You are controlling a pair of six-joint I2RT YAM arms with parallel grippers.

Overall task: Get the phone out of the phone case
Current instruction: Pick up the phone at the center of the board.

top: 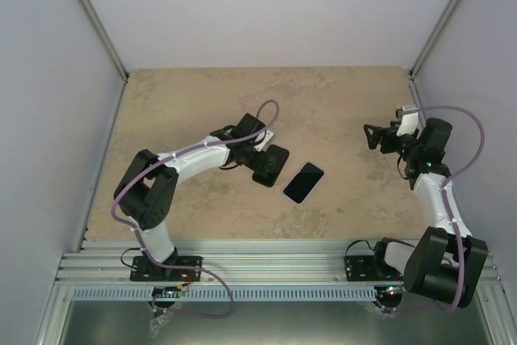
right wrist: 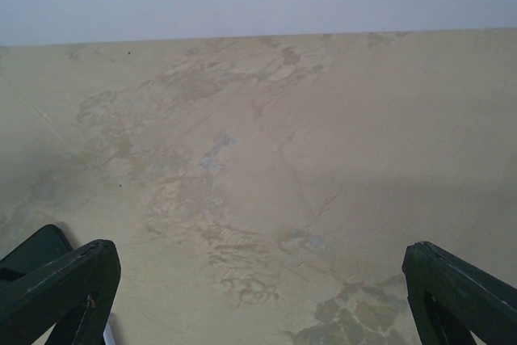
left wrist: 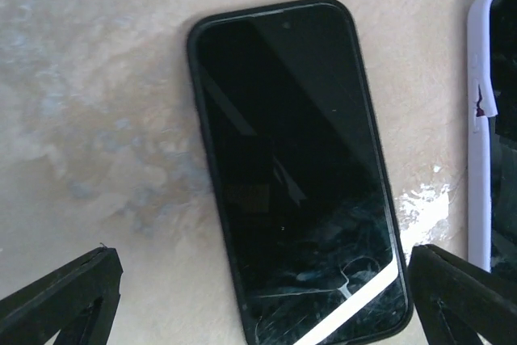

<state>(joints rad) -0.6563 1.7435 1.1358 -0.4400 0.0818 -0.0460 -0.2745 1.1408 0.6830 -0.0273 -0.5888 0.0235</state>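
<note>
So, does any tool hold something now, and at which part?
Nothing is held. The left tool is open over the black phone, the right tool open over the table.

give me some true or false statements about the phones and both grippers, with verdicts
1. The left gripper is open over a black-edged phone that lies screen up. True.
2. The right gripper holds a phone. False: it is open, with only the table between its fingers.
3. A light-edged phone lies beside the black-edged phone. True.
4. The light-edged phone leans against the back wall. False: it lies flat on the table.
</note>
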